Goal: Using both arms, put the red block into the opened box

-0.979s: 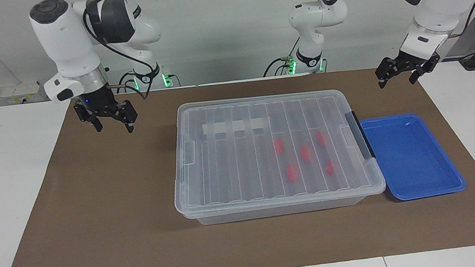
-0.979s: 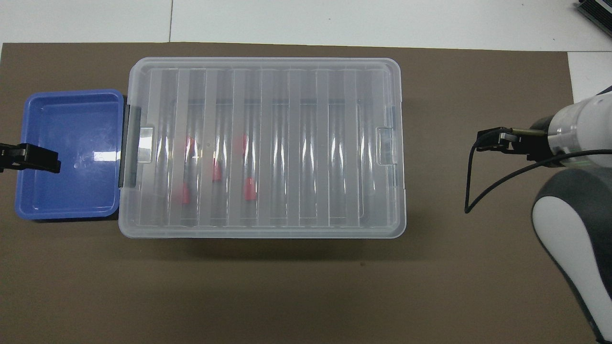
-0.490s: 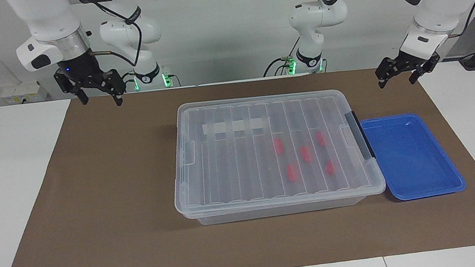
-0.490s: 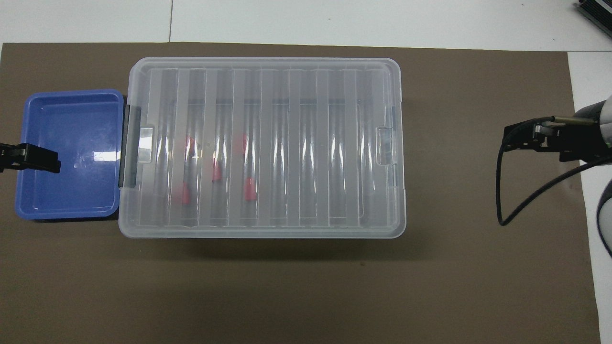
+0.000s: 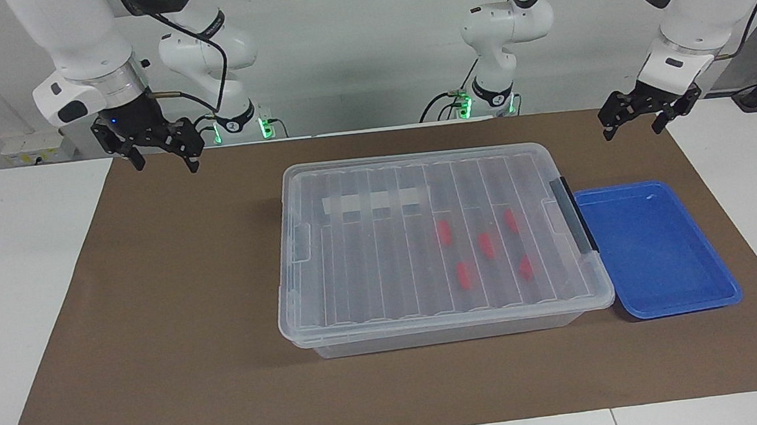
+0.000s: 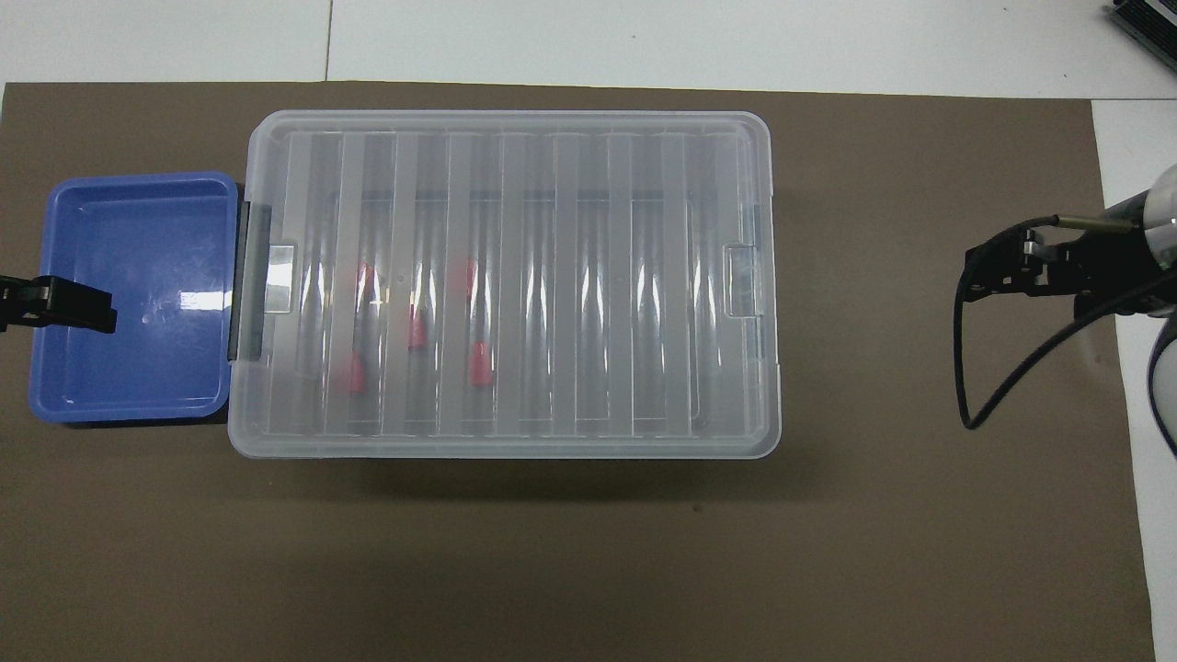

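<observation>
The clear box is sitting in the middle of the brown mat on the counter, and its ribbed lid is lying flat on top, closed over it. Five red blocks are showing through the lid, all inside the box, gathered toward the left arm's end. A black latch is running along that same end of the box, and from the front a pale strip is showing on the side nearer to the robots. Just beside the latch end, the blue tray is resting on the mat with nothing in it.

The left pincer is hanging over the mat's edge at the left arm's end, fingers spread and holding nothing; from above its tip is covering the tray's outer edge. The right pincer is hovering over the mat's edge at the right arm's end, well apart from the box, fingers spread too and gripping nothing. Neither arm is touching the box or the tray.
</observation>
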You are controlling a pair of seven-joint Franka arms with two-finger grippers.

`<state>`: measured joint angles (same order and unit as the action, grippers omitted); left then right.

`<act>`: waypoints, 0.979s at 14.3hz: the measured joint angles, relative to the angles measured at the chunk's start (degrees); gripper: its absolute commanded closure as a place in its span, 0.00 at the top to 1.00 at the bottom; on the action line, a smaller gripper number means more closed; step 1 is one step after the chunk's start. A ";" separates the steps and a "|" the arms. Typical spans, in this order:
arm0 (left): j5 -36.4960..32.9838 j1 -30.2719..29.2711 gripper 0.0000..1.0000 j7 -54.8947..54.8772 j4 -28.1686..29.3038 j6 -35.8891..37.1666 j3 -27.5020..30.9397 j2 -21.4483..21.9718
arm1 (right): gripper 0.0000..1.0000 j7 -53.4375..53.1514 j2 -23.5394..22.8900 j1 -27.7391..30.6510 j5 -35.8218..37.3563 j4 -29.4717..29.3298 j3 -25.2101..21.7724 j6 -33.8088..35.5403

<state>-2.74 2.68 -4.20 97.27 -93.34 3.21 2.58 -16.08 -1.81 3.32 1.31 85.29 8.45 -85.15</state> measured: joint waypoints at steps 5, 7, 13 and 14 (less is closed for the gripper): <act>0.00 0.00 1.00 0.00 0.00 0.00 0.00 0.00 | 1.00 0.00 0.69 0.01 0.00 1.33 0.00 -0.30; 0.00 0.00 1.00 0.00 0.00 0.00 0.00 0.00 | 1.00 0.00 1.76 0.02 0.00 3.19 0.00 -1.45; 0.00 0.00 1.00 0.00 0.00 0.00 0.00 0.00 | 1.00 0.00 3.73 0.47 -0.47 6.19 -0.15 -3.33; 0.00 0.00 1.00 0.00 0.00 0.00 0.00 0.00 | 1.00 0.00 3.73 0.72 -0.62 6.25 -0.17 -3.38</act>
